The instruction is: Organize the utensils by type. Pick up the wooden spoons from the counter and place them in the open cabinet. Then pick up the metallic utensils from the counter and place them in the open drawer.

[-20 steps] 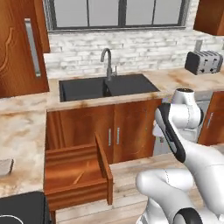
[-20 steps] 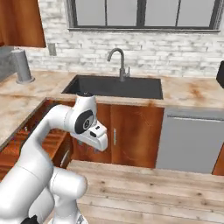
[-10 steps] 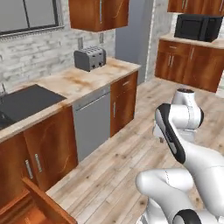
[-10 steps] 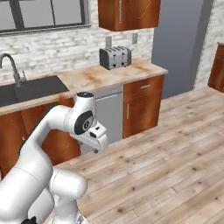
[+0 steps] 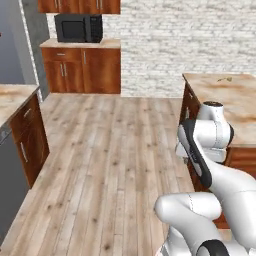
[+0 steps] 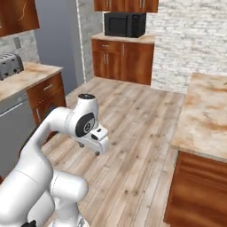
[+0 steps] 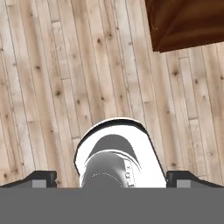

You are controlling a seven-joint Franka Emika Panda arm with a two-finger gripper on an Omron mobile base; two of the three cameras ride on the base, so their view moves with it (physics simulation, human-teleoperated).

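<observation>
- Left base view: the white arm (image 5: 207, 150) rises at lower right, folded over the wooden floor (image 5: 110, 150).
- To its right stands an island bench (image 5: 235, 97) with a pale marbled top; near its far edge lies a small thin utensil (image 5: 223, 79), too small to tell whether wood or metal.
- At the far wall a black microwave (image 5: 78, 28), door shut, sits on a low bench (image 5: 80, 44) above closed wooden cabinets (image 5: 82, 70). More closed cabinets hang above it.
- At the left edge is another bench end (image 5: 15, 95) with a closed cabinet door below.
- Right base view: the arm (image 6: 66, 128) bends at lower left, and the tool (image 6: 88, 149) hangs under the wrist above the floor, well apart from the island bench (image 6: 206, 115) at right.
- A toaster (image 6: 9, 65) sits on the left bench (image 6: 31, 76); the microwave (image 6: 125, 24) is on the far bench.
- Hand view: the tool (image 7: 111, 177) looks down at floor planks (image 7: 57, 87), its two dark fingertips (image 7: 41, 177) set wide apart with nothing held between them.
- A dark wooden cabinet corner (image 7: 188, 22) shows at upper right.
</observation>
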